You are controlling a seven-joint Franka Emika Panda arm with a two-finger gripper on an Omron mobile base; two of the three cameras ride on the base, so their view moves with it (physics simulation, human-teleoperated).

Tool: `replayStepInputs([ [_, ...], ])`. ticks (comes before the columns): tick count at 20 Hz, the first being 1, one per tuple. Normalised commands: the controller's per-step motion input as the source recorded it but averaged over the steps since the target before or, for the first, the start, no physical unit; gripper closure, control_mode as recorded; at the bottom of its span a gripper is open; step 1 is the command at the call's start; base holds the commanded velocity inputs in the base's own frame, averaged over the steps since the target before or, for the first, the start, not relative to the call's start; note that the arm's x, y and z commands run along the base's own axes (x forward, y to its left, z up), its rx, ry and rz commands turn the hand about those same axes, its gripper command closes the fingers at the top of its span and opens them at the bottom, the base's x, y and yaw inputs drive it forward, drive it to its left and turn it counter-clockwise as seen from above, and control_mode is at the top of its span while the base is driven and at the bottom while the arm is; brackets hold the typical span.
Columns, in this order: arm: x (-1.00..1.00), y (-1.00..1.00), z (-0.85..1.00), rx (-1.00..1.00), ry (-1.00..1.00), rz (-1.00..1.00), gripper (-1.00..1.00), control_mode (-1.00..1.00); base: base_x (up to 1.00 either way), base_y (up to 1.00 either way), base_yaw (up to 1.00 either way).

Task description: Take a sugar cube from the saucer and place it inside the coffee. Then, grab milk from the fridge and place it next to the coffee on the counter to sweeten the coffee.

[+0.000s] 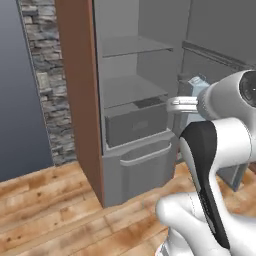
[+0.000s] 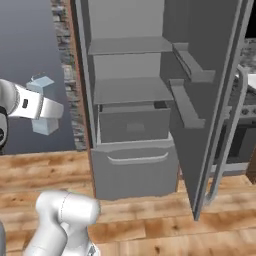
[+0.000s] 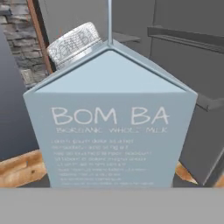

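Pale blue milk [image 3: 109, 127] sits gripped in our end effector [image 2: 46, 114], carried in the air outside the open fridge [image 2: 150, 100], over the wood floor [image 2: 150, 225]. Finger contact's hidden, so we're going by looks.

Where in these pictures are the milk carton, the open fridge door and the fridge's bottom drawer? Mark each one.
milk carton [image 3: 109, 131]: hand view, its printed front face.
fridge door [image 2: 210, 90]: right base view, inner panel above the racks.
bottom drawer [image 2: 135, 167]: right base view, front below the handle.
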Motion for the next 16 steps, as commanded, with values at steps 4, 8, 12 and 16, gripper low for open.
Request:
replayStepInputs([
  [4,0.0,0.0,0.0,0.0,0.0,0.0,1.0,1.0,-0.86,0.19,-0.83],
  [8,0.0,0.0,0.0,0.0,0.0,0.0,1.0,1.0,-0.75,0.03,-0.82],
  [12,0.0,0.0,0.0,0.0,0.0,0.0,1.0,1.0,-0.11,-0.25,-0.8],
  [16,0.0,0.0,0.0,0.0,0.0,0.0,1.0,1.0,0.1,-0.48,-0.74],
])
